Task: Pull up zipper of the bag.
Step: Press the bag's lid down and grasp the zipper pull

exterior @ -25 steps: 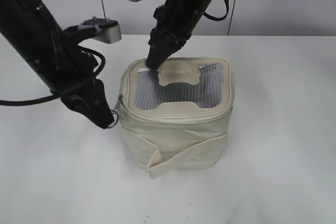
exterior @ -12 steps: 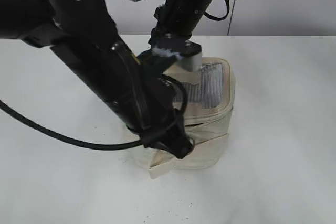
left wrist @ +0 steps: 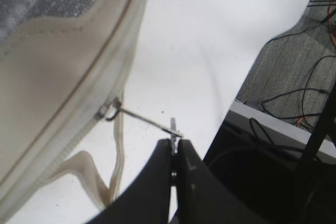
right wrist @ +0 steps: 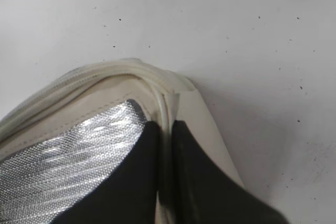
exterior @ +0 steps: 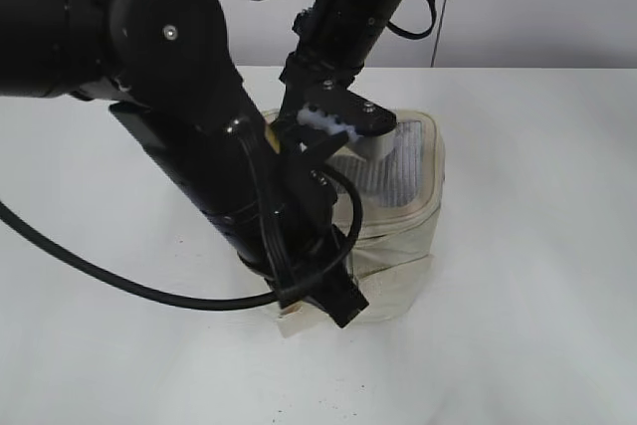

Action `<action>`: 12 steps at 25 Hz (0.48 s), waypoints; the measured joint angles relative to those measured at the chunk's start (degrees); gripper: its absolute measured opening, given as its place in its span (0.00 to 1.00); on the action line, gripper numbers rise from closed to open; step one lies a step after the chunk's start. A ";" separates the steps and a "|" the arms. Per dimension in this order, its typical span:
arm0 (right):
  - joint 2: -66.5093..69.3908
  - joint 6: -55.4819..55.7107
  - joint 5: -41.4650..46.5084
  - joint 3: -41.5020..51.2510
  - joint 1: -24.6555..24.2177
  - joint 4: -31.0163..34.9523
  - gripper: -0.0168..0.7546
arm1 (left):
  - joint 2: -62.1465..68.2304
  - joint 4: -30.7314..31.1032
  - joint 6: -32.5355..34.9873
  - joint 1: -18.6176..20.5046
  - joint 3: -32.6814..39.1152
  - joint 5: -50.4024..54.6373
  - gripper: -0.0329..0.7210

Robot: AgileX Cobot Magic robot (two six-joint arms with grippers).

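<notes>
The cream fabric bag (exterior: 408, 208) with a silver mesh lid stands mid-table, mostly hidden behind my left arm in the exterior view. My left gripper (exterior: 338, 304) is low at the bag's front. In the left wrist view it (left wrist: 173, 141) is shut on the thin metal zipper pull (left wrist: 144, 120), which runs taut from the slider (left wrist: 106, 112) on the bag's seam (left wrist: 63, 85). My right gripper (exterior: 302, 89) is at the bag's back left corner. In the right wrist view it (right wrist: 165, 127) is shut on the bag's rim (right wrist: 157, 90) beside the silver lid (right wrist: 68, 153).
The white table (exterior: 537, 266) surrounds the bag. A loose cream strap (left wrist: 113, 174) hangs down the bag's front. Past the table edge, the left wrist view shows cables on a grey floor (left wrist: 294, 72).
My left arm has swung from the bag's left corner across its front toward the right, holding the zipper pull. The right gripper has stayed at the back corner.
</notes>
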 joint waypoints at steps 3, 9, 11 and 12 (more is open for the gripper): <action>0.00 1.79 0.00 -0.18 0.00 -0.31 0.19 | 0.00 2.07 -2.08 -0.05 0.00 2.00 0.11; 0.00 5.71 -0.49 -0.60 -0.38 -1.69 0.65 | -3.61 8.53 -4.63 -0.12 0.00 5.12 0.62; -0.13 5.98 -0.49 -0.60 -0.49 -1.84 0.70 | -5.62 11.58 -5.11 -0.12 0.00 4.77 0.71; -0.34 6.04 -0.49 -0.60 -0.49 -1.84 0.71 | -6.60 12.95 -5.24 -0.04 0.00 4.49 0.73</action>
